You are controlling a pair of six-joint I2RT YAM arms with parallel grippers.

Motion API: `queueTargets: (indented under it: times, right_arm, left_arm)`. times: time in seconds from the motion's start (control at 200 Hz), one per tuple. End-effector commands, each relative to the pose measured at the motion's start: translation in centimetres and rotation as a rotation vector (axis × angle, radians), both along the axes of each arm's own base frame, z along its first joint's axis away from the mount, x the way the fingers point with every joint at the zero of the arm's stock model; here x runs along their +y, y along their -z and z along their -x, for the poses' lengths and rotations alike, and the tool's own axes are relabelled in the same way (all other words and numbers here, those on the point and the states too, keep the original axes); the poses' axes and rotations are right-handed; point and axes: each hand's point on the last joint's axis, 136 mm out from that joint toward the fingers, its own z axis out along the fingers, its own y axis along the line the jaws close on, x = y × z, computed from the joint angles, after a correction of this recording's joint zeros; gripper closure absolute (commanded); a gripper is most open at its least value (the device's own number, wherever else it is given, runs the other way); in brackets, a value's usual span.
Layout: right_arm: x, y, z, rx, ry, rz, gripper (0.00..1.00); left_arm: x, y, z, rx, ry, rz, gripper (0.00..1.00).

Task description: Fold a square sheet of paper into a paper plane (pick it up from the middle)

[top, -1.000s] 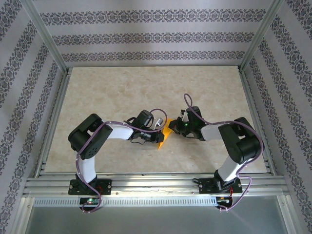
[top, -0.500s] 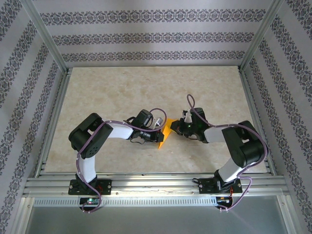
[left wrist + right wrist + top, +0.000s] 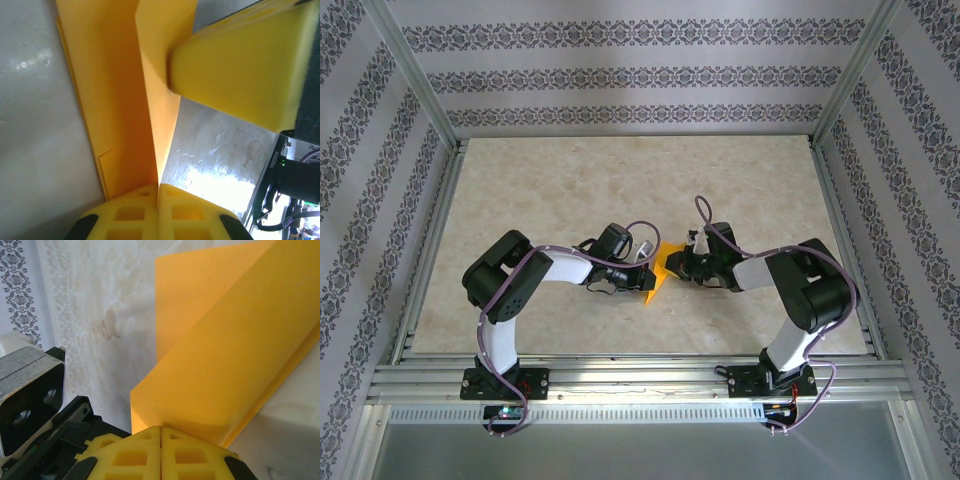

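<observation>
orange-yellow paper (image 3: 225, 365), creased, clamped by left gripper (image 3: 159, 194) and right gripper (image 3: 161, 437).

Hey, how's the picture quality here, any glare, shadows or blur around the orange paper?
Left wrist: strong glare on the table beside the orange paper, and the left fingers look soft up close. Right wrist: paper evenly lit, soft shadow beneath it at lower right. Top external: even light, sharp, no glare.

Top view's evenly lit and sharp, shadows soft. Left wrist view has blown-out glare on the pale marbled desk (image 3: 210, 182); nearest stuff looks blurry.
</observation>
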Motion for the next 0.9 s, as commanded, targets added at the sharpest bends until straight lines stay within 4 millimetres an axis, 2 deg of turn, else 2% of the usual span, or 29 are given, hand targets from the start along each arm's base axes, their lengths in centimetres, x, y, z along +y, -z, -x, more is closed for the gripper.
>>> queueTargets:
  times: [0.0,0.355,0.55,0.794,0.894]
  right_arm:
    - [0.2,-0.4,-1.1,-0.045,-0.007,-0.004,0.93]
    - [0.0,0.4,-1.3,-0.028,-0.005,0.01,0.94]
    - [-0.2,1.6,-1.0,0.009,-0.008,0.031,0.94]
    - [-0.8,3.9,-0.1,0.077,-0.007,0.081,0.95]
    - [-1.0,4.5,0.3,0.098,-0.006,0.097,0.95]
  left_arm:
    - [0.9,3.7,1.6,0.078,0.002,-0.095,0.99]
    - [1.1,3.7,1.6,0.082,0.011,-0.101,0.98]
    - [1.1,3.7,1.7,0.083,0.017,-0.102,0.96]
    - [0.5,1.9,1.6,0.067,0.025,-0.063,0.89]
    - [0.3,0.8,1.3,0.052,0.024,-0.043,0.82]
